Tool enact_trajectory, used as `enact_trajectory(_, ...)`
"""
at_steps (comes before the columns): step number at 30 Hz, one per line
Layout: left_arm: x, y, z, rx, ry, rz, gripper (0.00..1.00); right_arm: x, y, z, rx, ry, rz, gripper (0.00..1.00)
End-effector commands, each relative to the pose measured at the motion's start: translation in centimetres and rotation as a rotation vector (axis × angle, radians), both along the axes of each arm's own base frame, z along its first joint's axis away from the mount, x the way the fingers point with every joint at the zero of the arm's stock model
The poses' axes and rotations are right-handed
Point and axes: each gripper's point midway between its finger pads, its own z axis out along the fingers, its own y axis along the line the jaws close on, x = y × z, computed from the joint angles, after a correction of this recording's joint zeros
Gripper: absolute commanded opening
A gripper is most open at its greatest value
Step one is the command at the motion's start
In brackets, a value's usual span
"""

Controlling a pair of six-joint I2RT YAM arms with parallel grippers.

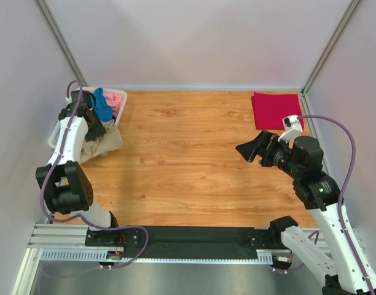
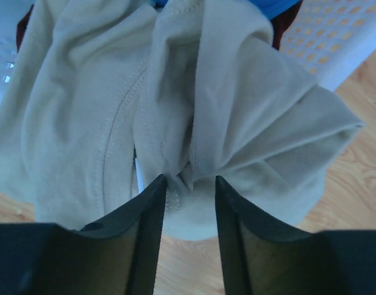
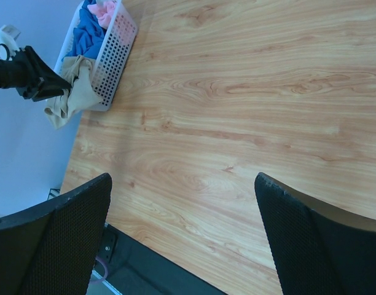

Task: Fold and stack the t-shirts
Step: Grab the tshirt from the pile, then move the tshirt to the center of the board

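A tan t-shirt (image 1: 102, 145) hangs over the near rim of the white basket (image 1: 121, 96) and down onto the table. My left gripper (image 1: 94, 129) is right at it. In the left wrist view the tan t-shirt (image 2: 237, 110) fills the frame, and a bunched fold sits between the tips of the left gripper (image 2: 188, 181), whose jaws stand apart. A blue t-shirt (image 1: 102, 104) and a pink t-shirt (image 1: 117, 106) lie in the basket. A red t-shirt (image 1: 275, 109) lies folded at the far right. My right gripper (image 1: 246, 149) hovers open over bare wood, holding nothing.
The basket (image 3: 114, 55) stands in the far left corner against the wall. Grey walls close in the table on three sides. A black strip and the metal rail with the arm bases (image 1: 194, 243) run along the near edge.
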Motion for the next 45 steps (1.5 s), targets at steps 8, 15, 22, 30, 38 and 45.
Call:
enact_trajectory(8, 1.8, -2.2, 14.5, 0.003, -0.322, -0.149, 0.00, 0.0, 0.1, 2.6, 0.004, -0.076, 0.012, 1.00)
enact_trajectory(15, -6.0, -18.6, 38.3, -0.363, -1.076, -0.710, 0.00, -0.4, -0.3, 4.1, 0.019, -0.118, -0.003, 1.00)
enact_trajectory(22, -16.2, -27.0, 40.5, -0.735, -1.122, -1.136, 0.00, -1.3, -1.5, 4.5, -0.009, -0.145, -0.046, 1.00)
enact_trajectory(30, -12.6, -26.4, 14.1, -0.751, -0.560, -0.836, 0.03, -0.7, -2.2, -0.5, -0.080, -0.002, -0.082, 0.99)
enact_trajectory(38, -11.6, -20.7, -1.1, -0.431, -0.177, -0.568, 0.54, 0.1, -0.3, -10.0, -0.118, 0.284, -0.012, 0.84)
enact_trajectory(45, -13.8, -24.7, -0.6, -0.474, -0.269, -0.766, 0.59, -1.5, 2.2, -18.3, -0.239, 0.490, 0.089, 0.73)
